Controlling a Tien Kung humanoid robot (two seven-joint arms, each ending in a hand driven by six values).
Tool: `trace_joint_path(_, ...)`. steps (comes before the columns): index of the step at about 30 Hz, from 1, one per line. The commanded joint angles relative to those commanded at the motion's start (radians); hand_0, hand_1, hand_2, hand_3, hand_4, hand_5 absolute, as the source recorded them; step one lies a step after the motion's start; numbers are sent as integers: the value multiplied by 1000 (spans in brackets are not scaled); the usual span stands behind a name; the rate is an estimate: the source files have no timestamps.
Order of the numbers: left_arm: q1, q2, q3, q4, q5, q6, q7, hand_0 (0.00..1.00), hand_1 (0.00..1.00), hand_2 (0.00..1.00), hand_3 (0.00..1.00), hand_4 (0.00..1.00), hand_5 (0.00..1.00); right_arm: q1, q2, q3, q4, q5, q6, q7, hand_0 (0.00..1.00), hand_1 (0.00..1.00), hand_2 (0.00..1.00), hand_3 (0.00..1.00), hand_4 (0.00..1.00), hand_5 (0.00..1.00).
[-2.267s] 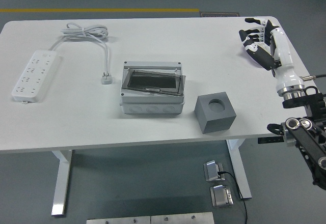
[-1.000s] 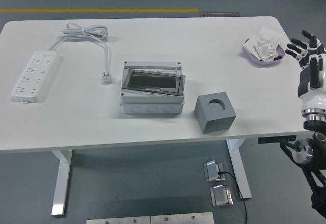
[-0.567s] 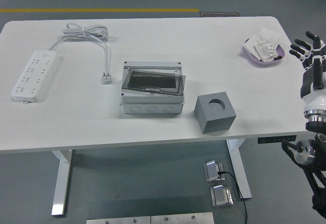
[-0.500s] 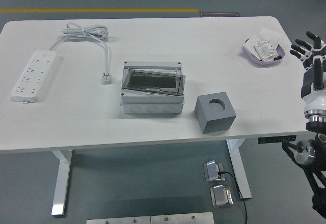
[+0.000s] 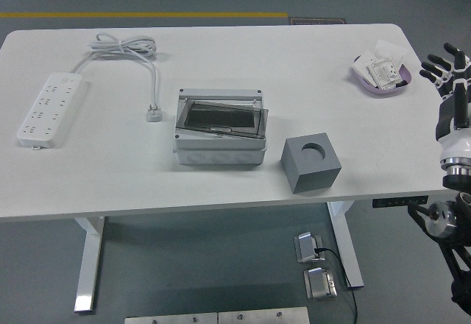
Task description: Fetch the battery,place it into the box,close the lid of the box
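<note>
A grey plastic box [image 5: 219, 129] with a dark see-through lid lying tilted in its opening sits mid-table. A purple dish [image 5: 380, 76] at the far right holds a white battery-like part [image 5: 385, 70]. My right hand [image 5: 447, 65] is off the table's right edge, right of the dish, fingers spread and empty. The left arm is out of view.
A grey cube with a round hole [image 5: 311, 163] stands right of the box near the front edge. A white power strip [image 5: 48, 108] lies at the left, its cable [image 5: 126, 48] coiled at the back and its plug [image 5: 154, 113] left of the box.
My right hand has pulled back from over the purple dish to beyond the table's right edge, uncovering the dish. Over the last second it only drifted slightly right.
</note>
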Motion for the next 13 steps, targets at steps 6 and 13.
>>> trace_joint_path(6,0,0,1,0,-2,0,-1,632,687,582,579,540,2,-2,1,2,0,-2,-1,0,661,619,634,745,872,760)
trace_joint_path(13,0,0,2,0,-3,0,-1,632,686,581,579,540,2,-2,2,5,0,-3,-3,0,663,619,634,745,871,757)
